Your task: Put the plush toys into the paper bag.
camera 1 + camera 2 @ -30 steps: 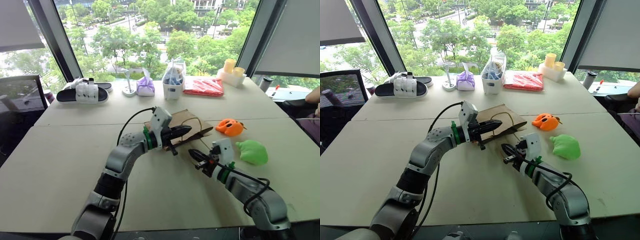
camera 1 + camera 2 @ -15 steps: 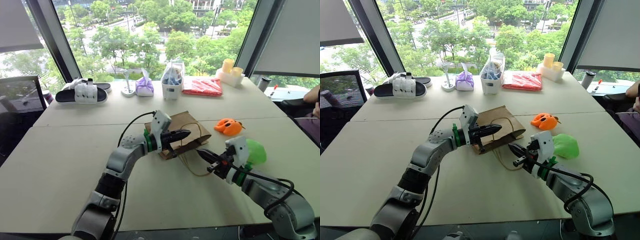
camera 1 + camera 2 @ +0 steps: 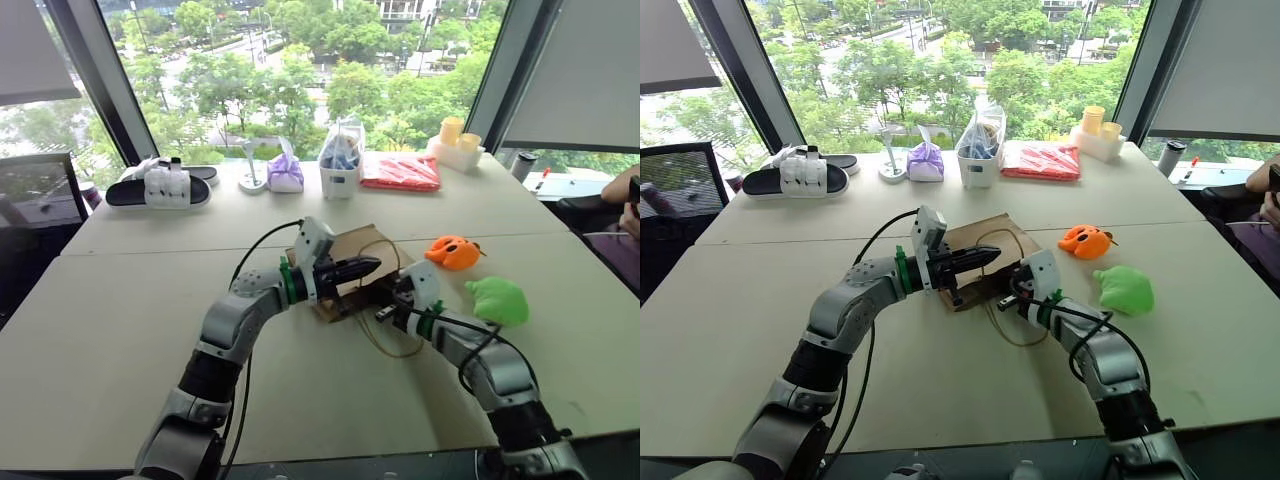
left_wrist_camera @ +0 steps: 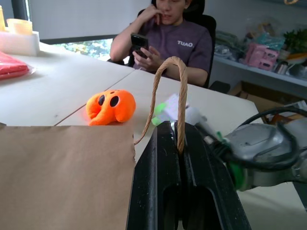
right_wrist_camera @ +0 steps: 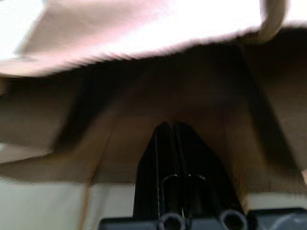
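You are at the bag-opening step: your left gripper [image 4: 181, 143] has its fingers clamped on the bag's cord handle [image 4: 168, 91], lifting the upper side of the bag [image 3: 350, 262], which lies on the counter [image 3: 120, 300]. Your right gripper [image 5: 171, 139] pokes into the dark mouth with fingers pressed together, empty. Next, I'd judge, you spread the mouth, then fetch a toy. The orange toy [image 3: 455, 252] and green toy [image 3: 498, 300] sit just right of the bag, apart from each other, with free counter around them. The second handle loop [image 3: 385, 340] trails under your right arm; mind snagging it.
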`<state>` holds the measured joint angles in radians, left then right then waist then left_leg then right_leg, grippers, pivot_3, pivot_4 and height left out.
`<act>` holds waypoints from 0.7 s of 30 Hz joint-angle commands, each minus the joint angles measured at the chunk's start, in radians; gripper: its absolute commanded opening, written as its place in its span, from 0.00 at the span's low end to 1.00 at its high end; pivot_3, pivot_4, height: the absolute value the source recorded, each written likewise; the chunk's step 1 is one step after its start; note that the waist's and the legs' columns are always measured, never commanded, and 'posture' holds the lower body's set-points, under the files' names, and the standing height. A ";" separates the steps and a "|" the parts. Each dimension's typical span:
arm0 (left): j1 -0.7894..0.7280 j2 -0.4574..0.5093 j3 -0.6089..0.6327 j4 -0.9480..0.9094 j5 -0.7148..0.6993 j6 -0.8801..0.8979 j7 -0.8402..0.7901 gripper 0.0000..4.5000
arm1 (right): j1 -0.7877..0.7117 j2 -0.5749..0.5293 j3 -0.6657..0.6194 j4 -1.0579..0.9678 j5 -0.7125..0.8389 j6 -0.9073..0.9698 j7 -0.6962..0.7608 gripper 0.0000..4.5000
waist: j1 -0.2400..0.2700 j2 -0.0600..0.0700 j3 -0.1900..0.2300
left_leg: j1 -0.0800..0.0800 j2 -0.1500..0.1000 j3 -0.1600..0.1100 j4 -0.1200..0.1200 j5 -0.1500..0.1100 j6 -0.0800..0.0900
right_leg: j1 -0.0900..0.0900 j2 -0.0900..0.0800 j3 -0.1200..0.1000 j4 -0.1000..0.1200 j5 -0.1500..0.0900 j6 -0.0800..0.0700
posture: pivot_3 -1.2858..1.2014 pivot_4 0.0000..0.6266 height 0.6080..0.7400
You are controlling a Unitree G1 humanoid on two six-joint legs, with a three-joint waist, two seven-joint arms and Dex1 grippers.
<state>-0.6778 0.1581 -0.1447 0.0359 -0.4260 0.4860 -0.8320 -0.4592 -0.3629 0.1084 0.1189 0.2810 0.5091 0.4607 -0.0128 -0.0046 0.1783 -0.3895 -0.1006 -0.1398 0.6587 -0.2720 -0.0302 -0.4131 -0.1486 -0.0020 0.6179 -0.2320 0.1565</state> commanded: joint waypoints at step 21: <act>-0.227 -0.030 0.080 -0.052 -0.093 -0.017 0.006 0.01 | -0.014 0.051 0.071 0.042 -0.127 0.002 0.062 0.00 | -0.003 0.000 0.000 | 0.001 0.000 0.000 0.000 0.000 0.000 | 0.000 0.000 0.000 0.001 0.000 0.000 | 0.52 0.24 1.00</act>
<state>-0.8714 0.1353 -0.1034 -0.0055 -0.4919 0.4749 -0.8433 -0.4936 -0.3228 0.1645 0.1616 0.1613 0.4852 0.5160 -0.0162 -0.0042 0.1780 -0.3890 -0.1003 -0.1399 0.6585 -0.2718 -0.0307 -0.4132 -0.1483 -0.0018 0.6183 -0.2320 0.1566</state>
